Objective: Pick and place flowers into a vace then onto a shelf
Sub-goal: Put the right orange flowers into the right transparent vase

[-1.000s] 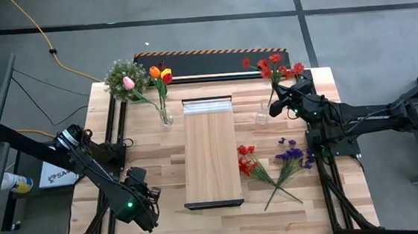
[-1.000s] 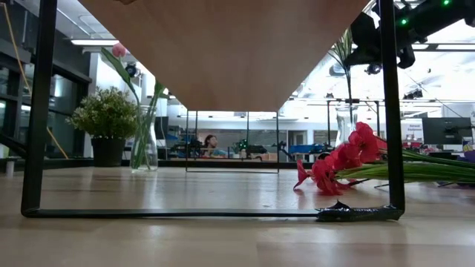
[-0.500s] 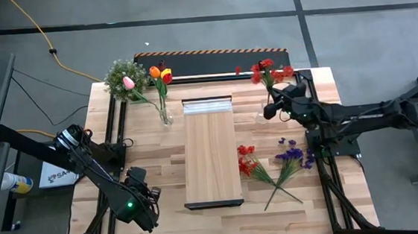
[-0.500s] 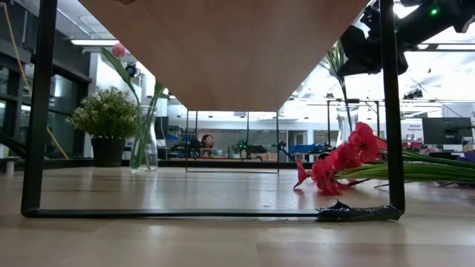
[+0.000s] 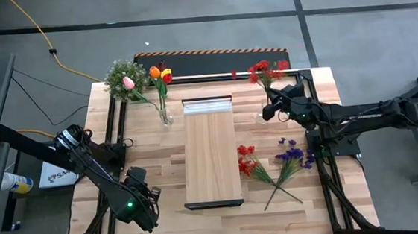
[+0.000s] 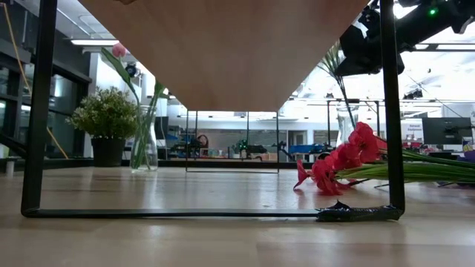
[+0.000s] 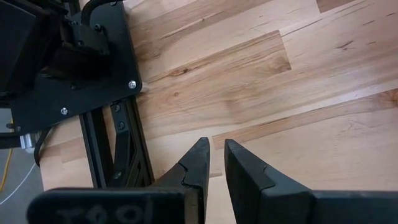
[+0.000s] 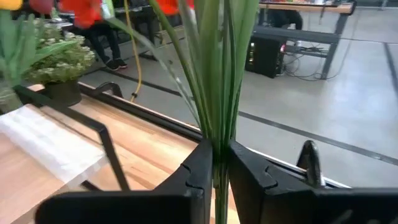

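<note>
Right gripper (image 8: pixel 214 163) clenched on green stems of red-blossom spray (image 5: pixel 265 69), beside long light-wood shelf (image 5: pixel 211 150) | light, floppy, probably top-heavy; grip low | left gripper (image 7: pixel 213 163) nearly closed, empty, near shelf's black bracket end.

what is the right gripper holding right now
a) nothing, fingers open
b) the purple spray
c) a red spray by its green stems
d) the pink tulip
c: in the right wrist view the right gripper is shut on a bunch of green stems, and the high view shows the red spray's blossoms above that gripper.
</note>
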Robot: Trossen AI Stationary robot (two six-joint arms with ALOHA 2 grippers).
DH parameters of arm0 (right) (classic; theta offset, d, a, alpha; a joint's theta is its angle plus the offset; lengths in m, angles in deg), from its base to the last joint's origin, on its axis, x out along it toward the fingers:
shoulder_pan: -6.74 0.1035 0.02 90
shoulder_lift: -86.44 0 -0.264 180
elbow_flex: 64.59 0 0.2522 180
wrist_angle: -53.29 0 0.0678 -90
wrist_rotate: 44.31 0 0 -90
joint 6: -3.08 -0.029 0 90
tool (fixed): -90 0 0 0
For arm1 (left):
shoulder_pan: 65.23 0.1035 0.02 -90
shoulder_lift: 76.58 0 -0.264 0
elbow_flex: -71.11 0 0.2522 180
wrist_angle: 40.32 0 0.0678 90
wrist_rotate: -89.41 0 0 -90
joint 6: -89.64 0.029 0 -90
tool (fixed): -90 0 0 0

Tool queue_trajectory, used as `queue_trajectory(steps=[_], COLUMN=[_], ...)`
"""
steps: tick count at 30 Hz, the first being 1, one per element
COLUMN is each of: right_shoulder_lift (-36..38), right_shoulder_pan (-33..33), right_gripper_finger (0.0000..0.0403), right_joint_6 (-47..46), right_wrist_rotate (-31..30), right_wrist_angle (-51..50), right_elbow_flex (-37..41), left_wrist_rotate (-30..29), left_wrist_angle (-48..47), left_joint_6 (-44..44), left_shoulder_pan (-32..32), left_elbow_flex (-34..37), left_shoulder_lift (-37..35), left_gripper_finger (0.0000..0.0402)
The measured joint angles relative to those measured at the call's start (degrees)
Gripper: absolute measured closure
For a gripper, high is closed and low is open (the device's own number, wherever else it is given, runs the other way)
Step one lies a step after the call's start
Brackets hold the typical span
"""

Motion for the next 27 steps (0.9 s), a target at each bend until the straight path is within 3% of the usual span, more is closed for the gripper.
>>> queue_trajectory(steps=[13,27], right_shoulder_lift=[0.45,6.74], right_shoulder_pan=[-0.01,0.00], right_gripper_finger=[0.0311,0.0304], right_joint_6=[0.16,6.45], right_wrist_rotate=[2.28,5.18], right_wrist_angle=[0.31,0.75], right_elbow_flex=[0.00,0.00], left_wrist_rotate=[0.00,0.00], left_wrist_angle=[0.00,-0.02], left_joint_6=[0.02,0.04], left_shoulder_pan=[0.00,0.00], left_elbow_flex=[0.00,0.00], left_shoulder_lift=[-0.02,-0.02], left_gripper_finger=[0.0316,0.0316])
